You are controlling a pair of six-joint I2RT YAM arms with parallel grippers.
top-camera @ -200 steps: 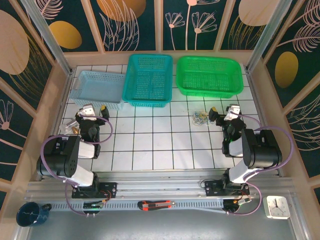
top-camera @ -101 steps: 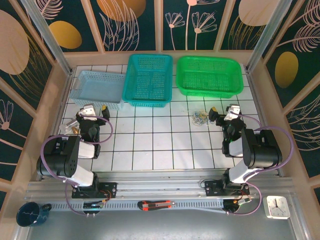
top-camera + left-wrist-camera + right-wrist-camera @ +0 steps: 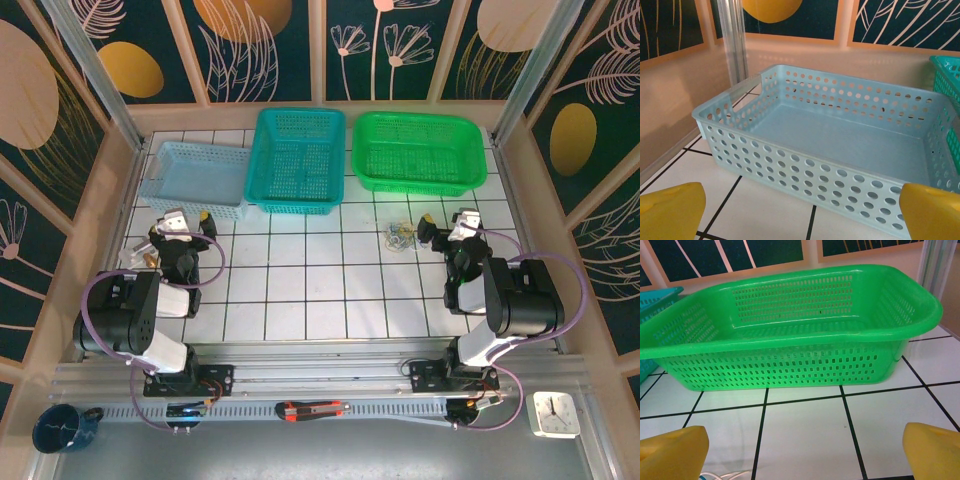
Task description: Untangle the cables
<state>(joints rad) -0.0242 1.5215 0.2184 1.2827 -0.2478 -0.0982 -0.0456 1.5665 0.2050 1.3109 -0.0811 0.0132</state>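
**Ann:** We start nearest, well in front of the green basket. A box cutter lies on the rail there, and a small white clock sits in front of the basket's right corner.

**Ben:** And the claws?

**Ann:** The right gripper faces the green basket's near wall from the right end. Its yellow fingers are spread wide with nothing between them. The left gripper is well to the left of the green basket, also wide and empty.

**Ben:** Where are the cables?

**Ann:** The cables are a small curled tangle on the white tiles. They lie just in front of the green basket's near wall, about mid-length, not touching it. The wrist view catches one whitish strand low down.

**Ben:** And further back?

**Ann:** The teal basket stands just beside the green basket's left side. Whether they touch, I cannot tell. The light-blue basket sits beyond that, further left.
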